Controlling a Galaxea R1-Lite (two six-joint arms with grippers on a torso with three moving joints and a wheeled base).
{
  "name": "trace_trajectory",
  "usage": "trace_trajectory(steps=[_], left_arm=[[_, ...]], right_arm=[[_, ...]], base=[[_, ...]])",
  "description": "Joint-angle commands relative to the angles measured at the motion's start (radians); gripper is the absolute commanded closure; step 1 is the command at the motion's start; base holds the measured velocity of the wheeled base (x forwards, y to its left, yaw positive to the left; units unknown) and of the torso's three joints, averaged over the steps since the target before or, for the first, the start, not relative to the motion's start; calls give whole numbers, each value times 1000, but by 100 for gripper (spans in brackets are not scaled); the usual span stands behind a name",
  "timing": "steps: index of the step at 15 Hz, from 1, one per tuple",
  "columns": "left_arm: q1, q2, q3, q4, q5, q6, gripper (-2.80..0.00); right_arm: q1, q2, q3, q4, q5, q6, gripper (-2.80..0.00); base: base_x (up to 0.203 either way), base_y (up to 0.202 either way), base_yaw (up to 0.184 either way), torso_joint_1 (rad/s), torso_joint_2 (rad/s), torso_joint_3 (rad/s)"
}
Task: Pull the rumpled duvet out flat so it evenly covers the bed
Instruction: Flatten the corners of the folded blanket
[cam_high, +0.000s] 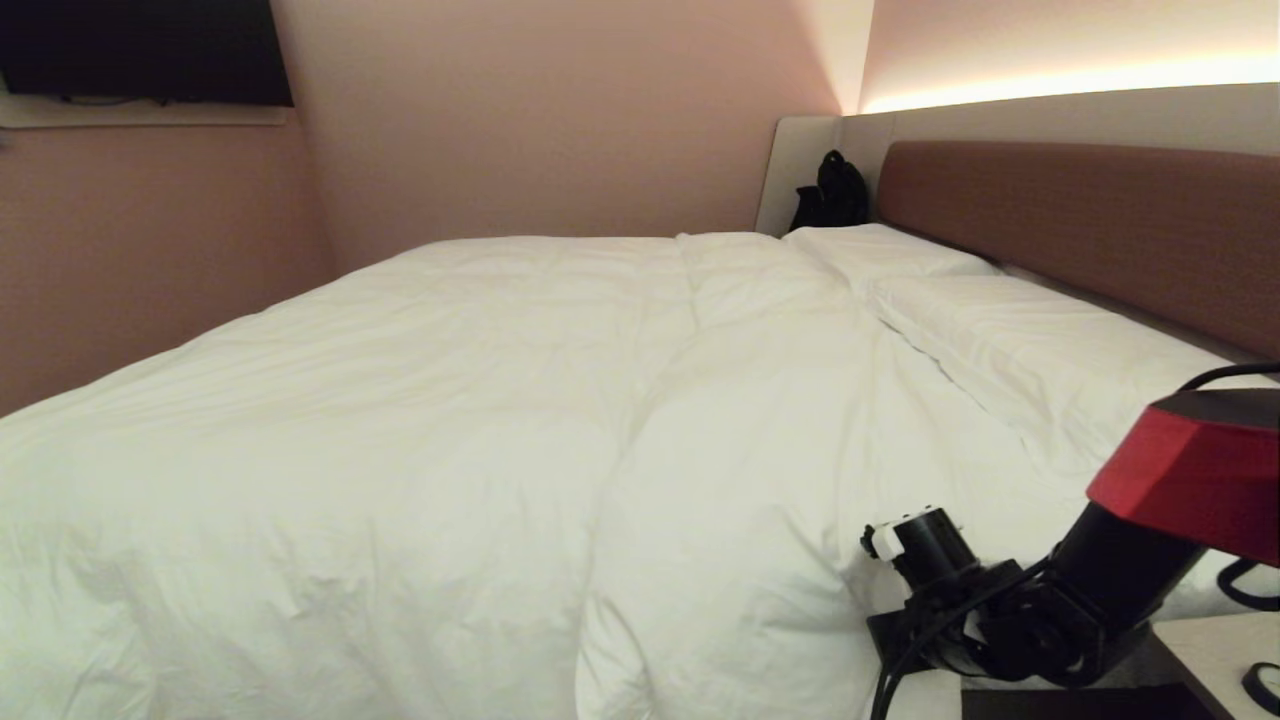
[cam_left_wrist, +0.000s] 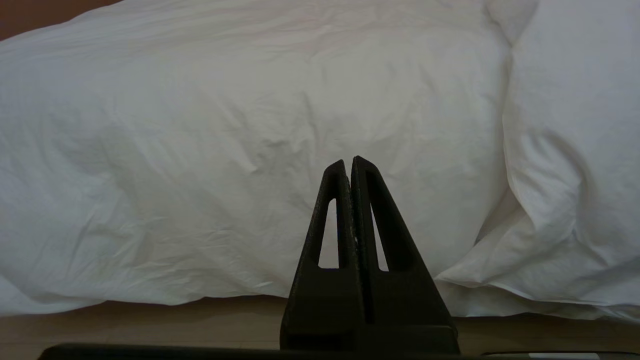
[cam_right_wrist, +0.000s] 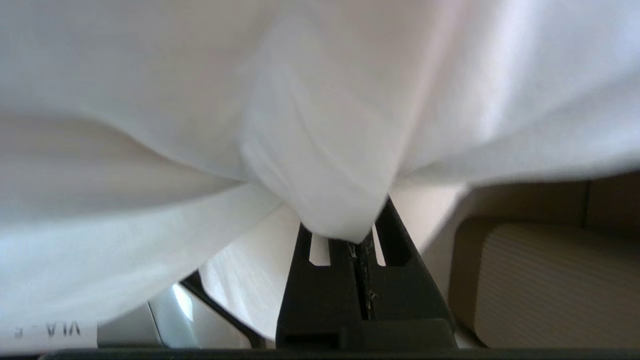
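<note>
Duvet (cam_high: 450, 420) bulges over bed edge; floor strip (cam_left_wrist: 150, 325) below free; headboard (cam_high: 1080, 230) walls right side.

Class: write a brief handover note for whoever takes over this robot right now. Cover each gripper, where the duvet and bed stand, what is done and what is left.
Right gripper: fingers shut on a bunched fold of the duvet at the near edge of the bed, close to the pillows.
Left gripper: shut, empty, parked low and clear of the duvet's hanging side.
Done: the duvet lies over most of the mattress and the fold is gripped.
Left: the duvet is puffy, with a deep crease down its middle; pull it flat and even, then let go.
</note>
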Motion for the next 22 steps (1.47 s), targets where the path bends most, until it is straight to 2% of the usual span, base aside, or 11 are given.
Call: trace_trajectory(steps=[1,8,19,22], left_arm=[[0,0,0,1,0,0,0],[0,1,0,1,0,0,0],[0,0,0,1,0,0,0],[0,1,0,1,0,0,0]], right_arm=[[-11,-132,89,-1,-5,0,0],[-103,-344,311,1,-32,-5,0],[-293,-524,379,9,-39,-15,0],[-308,-625,391,85,-38,-15,0]], base=[[0,0,0,0,0,0],[0,0,0,0,0,0],[0,0,0,0,0,0],[0,0,0,0,0,0]])
